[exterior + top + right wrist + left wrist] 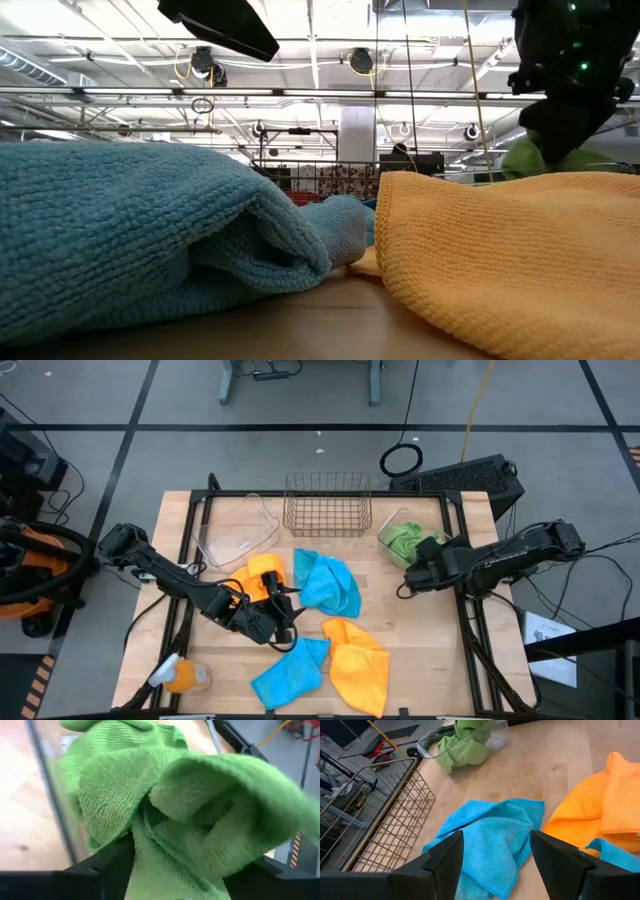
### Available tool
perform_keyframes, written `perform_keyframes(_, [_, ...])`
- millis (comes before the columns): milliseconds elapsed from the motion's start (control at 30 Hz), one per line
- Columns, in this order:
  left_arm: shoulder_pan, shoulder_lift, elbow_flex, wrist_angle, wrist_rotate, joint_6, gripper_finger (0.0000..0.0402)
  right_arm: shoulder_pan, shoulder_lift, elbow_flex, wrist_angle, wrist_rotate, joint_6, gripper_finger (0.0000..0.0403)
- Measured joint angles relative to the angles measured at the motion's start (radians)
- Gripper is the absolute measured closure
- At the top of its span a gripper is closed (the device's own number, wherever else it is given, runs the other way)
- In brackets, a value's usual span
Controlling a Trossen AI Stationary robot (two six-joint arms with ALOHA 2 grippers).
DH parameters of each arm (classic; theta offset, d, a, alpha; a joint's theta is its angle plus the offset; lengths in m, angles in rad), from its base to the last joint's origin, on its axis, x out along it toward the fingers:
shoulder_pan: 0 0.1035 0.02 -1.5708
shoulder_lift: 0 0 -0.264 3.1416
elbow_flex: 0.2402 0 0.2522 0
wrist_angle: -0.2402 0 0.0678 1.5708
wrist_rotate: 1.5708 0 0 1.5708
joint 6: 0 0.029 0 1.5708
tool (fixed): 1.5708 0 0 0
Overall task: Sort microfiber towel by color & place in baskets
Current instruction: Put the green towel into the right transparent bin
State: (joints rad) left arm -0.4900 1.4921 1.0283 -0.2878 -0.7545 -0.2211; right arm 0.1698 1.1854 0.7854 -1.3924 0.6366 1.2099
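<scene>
Green towel, soft, light and floppy, drapes between my right pincer's parted fingers over the clear bin at upper right; pinch a raised fold.

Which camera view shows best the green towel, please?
The right wrist view: the green towel fills it, weave visible. The high view shows it small in the right clear bin, partly under the right tool. The left wrist view shows it far off; the low view only a green bit.
</scene>
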Motion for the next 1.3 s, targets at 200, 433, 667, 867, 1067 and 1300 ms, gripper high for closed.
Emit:
perform_keyframes(200, [0.000,0.000,0.000,0.000,0.021,0.000,0.0167,0.000,0.000,0.083,-0.019,-0.041,-0.068,0.0126])
perform_keyframes(433, [-0.001,0.000,0.000,-0.011,0.022,0.000,0.0167,0.002,0.000,0.128,-0.054,-0.073,-0.066,0.0203])
perform_keyframes(667, [-0.001,0.000,0.000,-0.018,0.044,0.000,0.0167,0.002,0.001,0.106,-0.068,-0.088,-0.023,0.0358])
perform_keyframes(867, [-0.001,0.000,-0.001,-0.035,0.045,-0.002,0.0167,0.002,0.001,0.000,0.049,-0.105,-0.021,0.0378])
perform_keyframes(1067, [-0.001,0.000,-0.001,-0.035,0.045,-0.002,0.0167,0.002,0.001,0.027,0.007,-0.123,-0.023,0.0324])
perform_keyframes(1300, [-0.001,0.000,-0.001,-0.035,0.045,-0.003,0.0167,0.002,0.000,0.199,-0.162,-0.122,-0.041,0.0242])
